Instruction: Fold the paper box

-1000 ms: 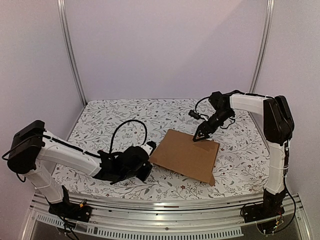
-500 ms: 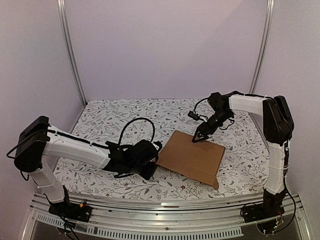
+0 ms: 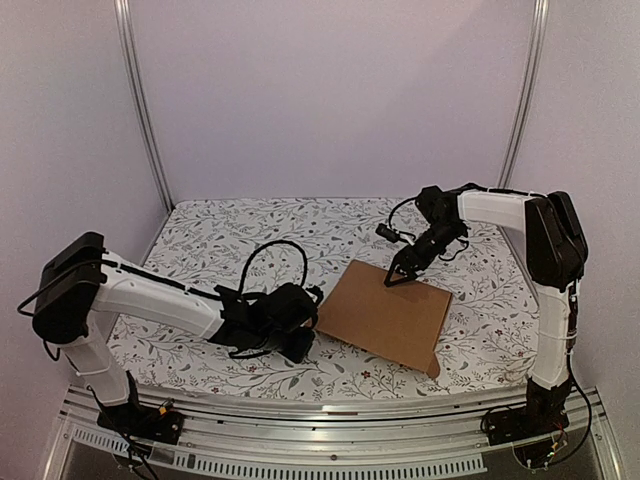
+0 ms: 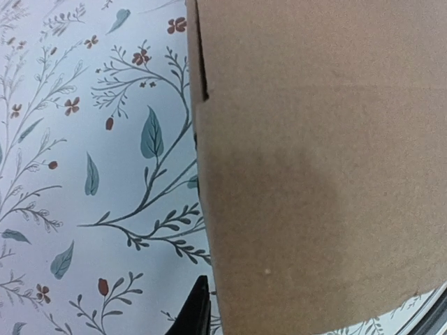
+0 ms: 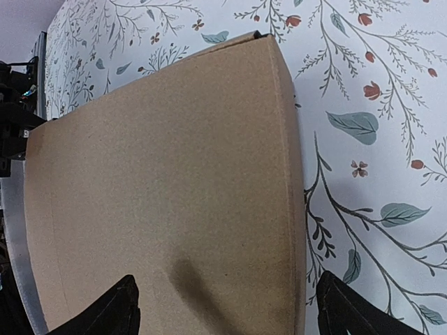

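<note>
Since a second ago the left gripper [image 3: 302, 336] has pushed right to the near-left edge of the box [image 3: 385, 315], nudging it slightly rightward. Box lies flat on the table [image 3: 230, 235], right of centre. Left jaws: cannot tell; right gripper [image 3: 393, 277] spread wide over far edge. Likely still positioning; no flap raised.

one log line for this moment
paper box: lying on table | left end effector: at box's left edge | right end effector: open, over box's far edge
</note>
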